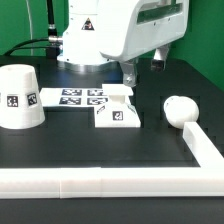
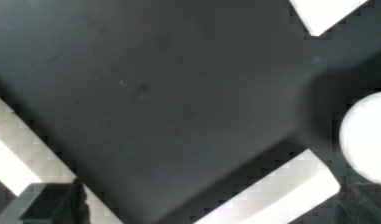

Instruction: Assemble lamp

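Exterior view: my fingers [image 1: 130,72] (opening: I cannot tell) hover above the table between the base [image 1: 118,116] and the bulb, presumably poised to grasp one of them.

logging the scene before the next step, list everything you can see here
shade: one, white with tags, exterior view's left
marker board: one, white with tags, flat, mid-table
base: one, white, tagged, flat beside the marker board
bulb: one, white, exterior view's right
border rail: one, white, along the near and right table edges
table: one, black, under everything
arm: one, white, at the back
gripper: one, dark, above the table between the base and the bulb, opening unclear
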Action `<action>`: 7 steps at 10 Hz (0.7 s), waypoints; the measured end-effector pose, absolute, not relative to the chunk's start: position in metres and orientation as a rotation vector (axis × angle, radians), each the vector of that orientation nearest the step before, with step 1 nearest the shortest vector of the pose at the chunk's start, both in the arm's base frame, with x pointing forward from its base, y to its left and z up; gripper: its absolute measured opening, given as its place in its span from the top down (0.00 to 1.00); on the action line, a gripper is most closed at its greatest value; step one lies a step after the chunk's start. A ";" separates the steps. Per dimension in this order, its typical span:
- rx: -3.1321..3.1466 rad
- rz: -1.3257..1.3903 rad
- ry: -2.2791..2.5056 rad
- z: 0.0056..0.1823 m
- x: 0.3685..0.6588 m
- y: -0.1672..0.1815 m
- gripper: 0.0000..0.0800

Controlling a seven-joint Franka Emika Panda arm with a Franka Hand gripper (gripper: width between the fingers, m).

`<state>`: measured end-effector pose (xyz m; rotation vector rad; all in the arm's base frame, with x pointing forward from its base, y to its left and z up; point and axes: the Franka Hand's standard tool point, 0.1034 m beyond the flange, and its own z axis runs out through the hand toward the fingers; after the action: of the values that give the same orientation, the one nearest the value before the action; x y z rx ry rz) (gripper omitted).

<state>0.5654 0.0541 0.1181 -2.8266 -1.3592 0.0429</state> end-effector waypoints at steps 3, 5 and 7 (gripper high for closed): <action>-2.827 0.043 -1.359 0.118 0.565 0.054 0.13; -2.826 0.044 -1.359 0.118 0.565 0.054 0.13; -2.835 0.057 -1.350 0.117 0.528 0.045 0.13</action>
<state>0.5275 0.0447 0.1168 -2.8349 -1.3503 0.0574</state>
